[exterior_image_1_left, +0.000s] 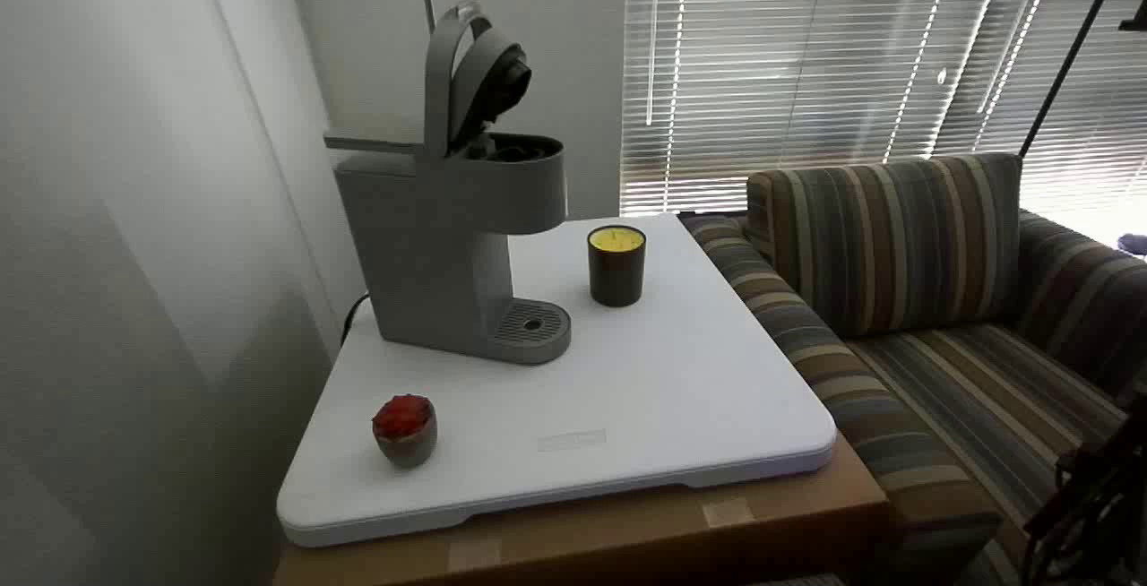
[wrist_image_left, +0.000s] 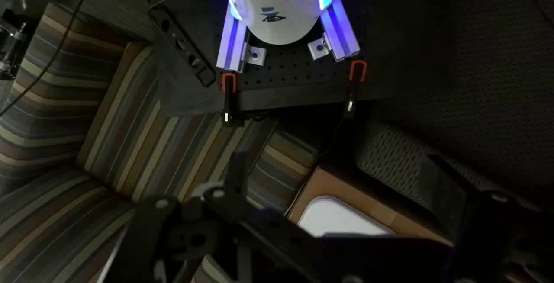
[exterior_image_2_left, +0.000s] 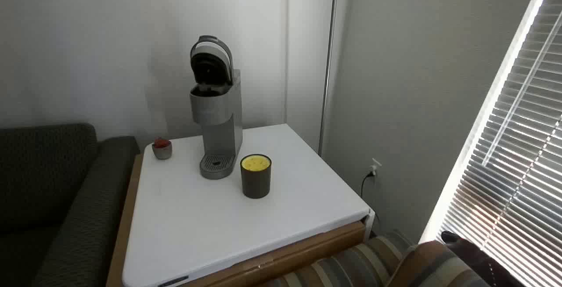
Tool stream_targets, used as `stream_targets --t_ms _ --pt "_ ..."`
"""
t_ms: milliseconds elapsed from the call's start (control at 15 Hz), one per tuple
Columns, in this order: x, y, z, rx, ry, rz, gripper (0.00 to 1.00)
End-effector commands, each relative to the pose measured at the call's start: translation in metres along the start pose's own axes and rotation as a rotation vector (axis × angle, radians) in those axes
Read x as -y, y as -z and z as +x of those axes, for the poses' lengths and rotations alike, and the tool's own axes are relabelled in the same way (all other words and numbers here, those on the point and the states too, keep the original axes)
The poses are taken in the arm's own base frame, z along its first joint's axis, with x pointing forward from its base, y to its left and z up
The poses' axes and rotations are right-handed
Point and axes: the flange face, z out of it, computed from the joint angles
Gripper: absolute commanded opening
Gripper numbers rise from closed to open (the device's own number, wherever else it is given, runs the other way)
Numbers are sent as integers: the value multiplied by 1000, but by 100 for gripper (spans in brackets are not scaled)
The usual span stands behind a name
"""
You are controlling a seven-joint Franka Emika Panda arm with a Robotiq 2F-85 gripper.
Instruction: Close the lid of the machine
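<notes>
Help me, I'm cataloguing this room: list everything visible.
machine: 1, grey, on tabletop
lid: 1, grey, raised atop machine
jar: 1, black and yellow, on tabletop
pot: 1, grey and red, on tabletop
tabletop: 1, white, on stand
stand: 1, brown, under tabletop
armchair: 1, striped, beside stand
seat: 1, dark, left in an exterior view
blinds: count unclear, pale, behind armchair
outlet: 1, white, on wall
clamps: 2, orange and black, upper wrist view
robot base: 1, white, upper wrist view
fingers: 2, dark, lower wrist view

the machine (exterior_image_1_left: pixel 439 245) stands between pot (exterior_image_1_left: pixel 409 447) and jar (exterior_image_1_left: pixel 616 274) on the tabletop (exterior_image_1_left: pixel 699 371) (an armchair (exterior_image_1_left: pixel 914 366) sits alongside).
</notes>
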Motion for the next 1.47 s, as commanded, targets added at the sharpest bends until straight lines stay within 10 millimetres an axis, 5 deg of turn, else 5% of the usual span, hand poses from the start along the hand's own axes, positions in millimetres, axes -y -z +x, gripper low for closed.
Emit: stream_targets --t_ms 0,333,800,1400 --pt "0 1 0 1 0 0 100" --pt "-1 9 32 -187 -2 10 100" --pt "-2 23 109 -517 -33 166 100" --pt "11 26 192 -610 9 231 100"
